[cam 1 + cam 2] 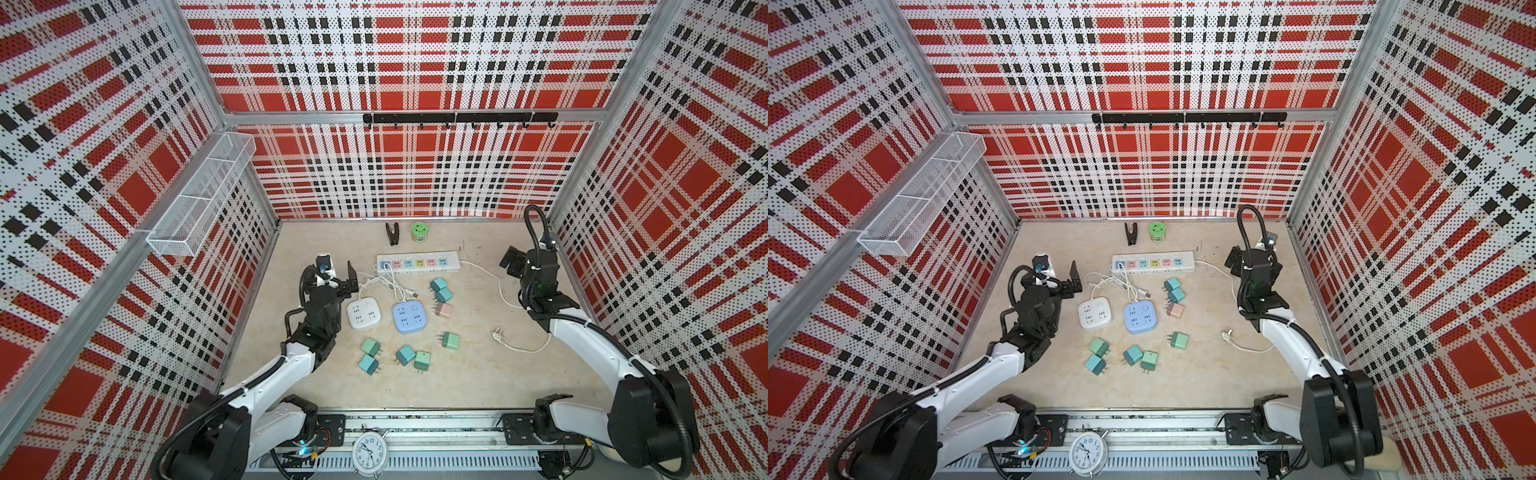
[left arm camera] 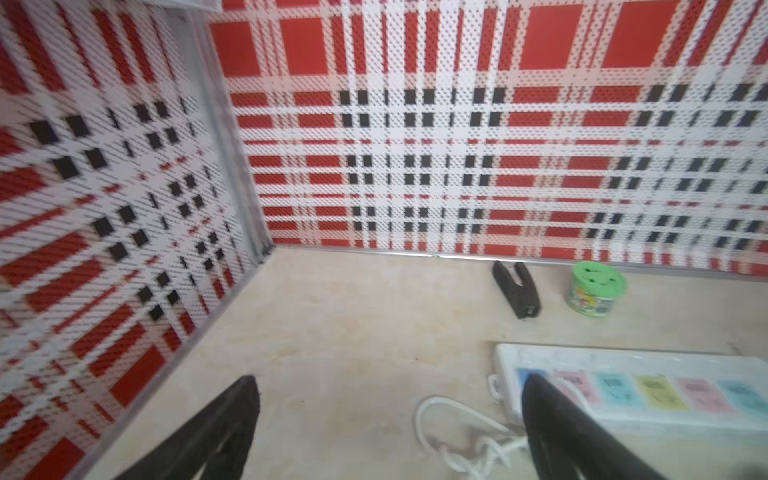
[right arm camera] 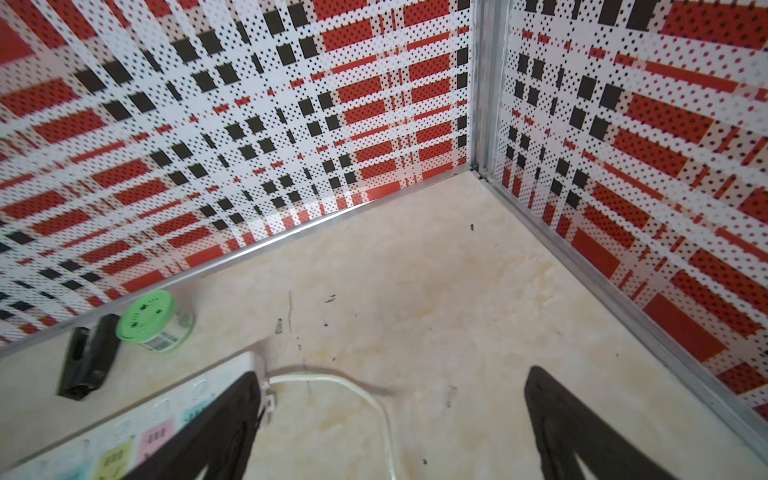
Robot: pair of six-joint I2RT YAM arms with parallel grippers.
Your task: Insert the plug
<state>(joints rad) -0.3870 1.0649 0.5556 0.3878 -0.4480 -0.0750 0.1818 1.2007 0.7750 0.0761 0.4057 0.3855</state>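
The left pincer (image 2: 390, 384) and right pincer (image 3: 390, 374) both stand wide and empty. The white three-pin plug (image 1: 497, 333) lies loose on the beige counter (image 1: 478, 374), apart from the long white power strip with coloured sockets (image 1: 417, 262). Risk: its cord may drag the strip or skew the pins. The plaid side wall (image 1: 623, 249) stands near the right pincer, while bare counter around the plug offers room.

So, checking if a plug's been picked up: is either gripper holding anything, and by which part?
Nothing is held. The left gripper and the right gripper both stand open, with nothing between their jaws.
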